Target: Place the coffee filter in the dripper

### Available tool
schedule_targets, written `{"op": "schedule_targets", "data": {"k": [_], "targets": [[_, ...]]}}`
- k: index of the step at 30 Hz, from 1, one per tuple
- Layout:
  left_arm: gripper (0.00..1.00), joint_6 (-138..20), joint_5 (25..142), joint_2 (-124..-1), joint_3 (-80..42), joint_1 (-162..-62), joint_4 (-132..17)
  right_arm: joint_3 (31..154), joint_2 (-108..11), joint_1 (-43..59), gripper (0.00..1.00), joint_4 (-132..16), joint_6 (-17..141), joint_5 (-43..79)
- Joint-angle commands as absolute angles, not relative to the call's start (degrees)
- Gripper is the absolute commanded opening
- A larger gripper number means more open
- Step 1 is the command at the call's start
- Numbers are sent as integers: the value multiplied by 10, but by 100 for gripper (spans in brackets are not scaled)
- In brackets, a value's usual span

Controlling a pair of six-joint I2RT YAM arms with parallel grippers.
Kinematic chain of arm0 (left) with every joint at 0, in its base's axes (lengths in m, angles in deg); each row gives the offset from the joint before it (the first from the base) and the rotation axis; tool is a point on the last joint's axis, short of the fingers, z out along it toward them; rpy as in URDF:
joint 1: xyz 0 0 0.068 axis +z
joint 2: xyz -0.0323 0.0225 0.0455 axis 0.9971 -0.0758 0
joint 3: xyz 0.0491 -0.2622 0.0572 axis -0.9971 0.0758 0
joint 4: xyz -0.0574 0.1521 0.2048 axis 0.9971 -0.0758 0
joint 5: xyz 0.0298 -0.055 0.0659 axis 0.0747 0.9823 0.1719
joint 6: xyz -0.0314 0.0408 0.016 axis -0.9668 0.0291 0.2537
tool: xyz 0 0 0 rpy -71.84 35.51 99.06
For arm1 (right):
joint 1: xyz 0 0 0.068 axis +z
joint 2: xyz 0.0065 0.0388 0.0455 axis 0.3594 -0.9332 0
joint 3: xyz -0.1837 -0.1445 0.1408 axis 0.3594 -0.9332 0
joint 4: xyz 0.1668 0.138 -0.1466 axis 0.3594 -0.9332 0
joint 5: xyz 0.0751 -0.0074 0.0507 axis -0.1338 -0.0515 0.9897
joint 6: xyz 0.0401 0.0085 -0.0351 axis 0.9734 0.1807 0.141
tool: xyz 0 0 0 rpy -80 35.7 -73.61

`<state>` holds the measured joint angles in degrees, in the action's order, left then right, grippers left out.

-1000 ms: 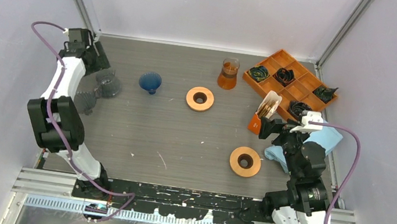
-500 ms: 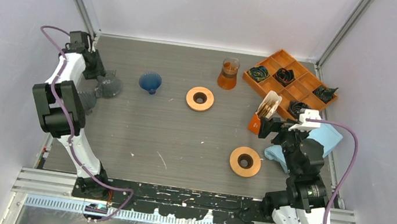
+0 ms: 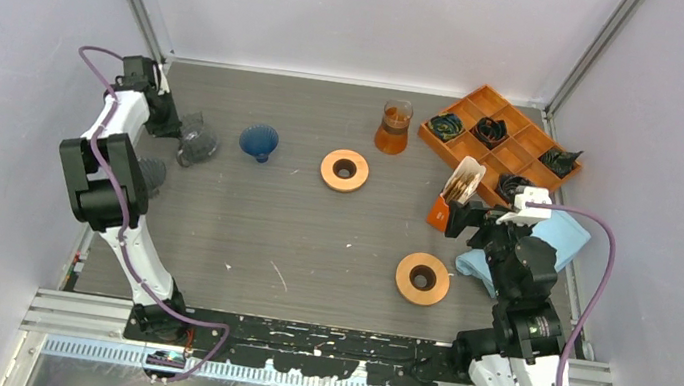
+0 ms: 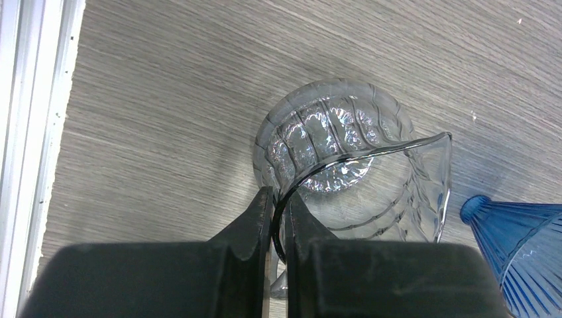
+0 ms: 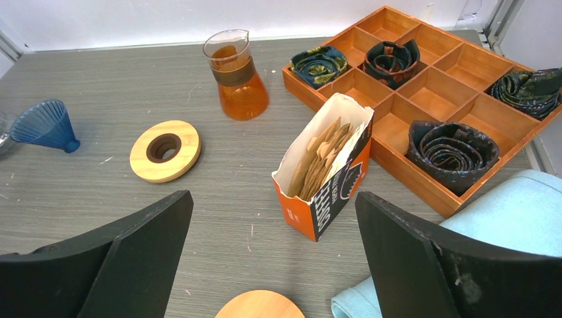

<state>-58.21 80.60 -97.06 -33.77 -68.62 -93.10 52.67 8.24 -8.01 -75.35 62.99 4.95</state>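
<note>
My left gripper (image 3: 173, 123) (image 4: 278, 202) is shut on the thin rim of a clear ribbed glass jug (image 3: 196, 140) (image 4: 344, 149) at the table's far left. A blue ribbed dripper (image 3: 259, 141) (image 4: 520, 248) (image 5: 45, 124) stands just to its right. Brown coffee filters (image 5: 326, 156) stick out of an open orange and black box (image 3: 457, 194) (image 5: 335, 192) at the right. My right gripper (image 3: 462, 220) (image 5: 273, 199) hangs wide open just near of that box, touching nothing.
A clear dripper (image 3: 151, 172) sits half hidden behind the left arm. Two wooden rings (image 3: 344, 170) (image 3: 423, 278) lie on the table. A carafe of amber liquid (image 3: 394, 127) stands at the back just right of the middle, and a compartmented wooden tray (image 3: 527, 138) and a blue cloth (image 3: 559, 236) stand far right.
My left gripper has shut on the clear jug's rim, and the left arm has come down. The jug has shifted slightly right. The right arm has held still.
</note>
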Motion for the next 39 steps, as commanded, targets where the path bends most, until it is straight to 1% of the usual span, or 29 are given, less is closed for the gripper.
{"op": "schedule_targets", "data": {"k": [1,14,22,29,39], "targets": [[0,-553,828,-950,-359,-683,-932,532,85,-77,100,-726,622,41],[0,-563,810,-841,-371,-687,-992,531,101,-76,100,-721,624,60],[0,-566,821,-750,-369,-716,-1041,529,114,-77,100,-718,627,68],[0,-563,830,-680,-352,-784,-1087,528,118,-76,100,-717,630,73],[0,-562,818,-620,-282,-924,-1092,528,108,-75,100,-715,632,72]]}}
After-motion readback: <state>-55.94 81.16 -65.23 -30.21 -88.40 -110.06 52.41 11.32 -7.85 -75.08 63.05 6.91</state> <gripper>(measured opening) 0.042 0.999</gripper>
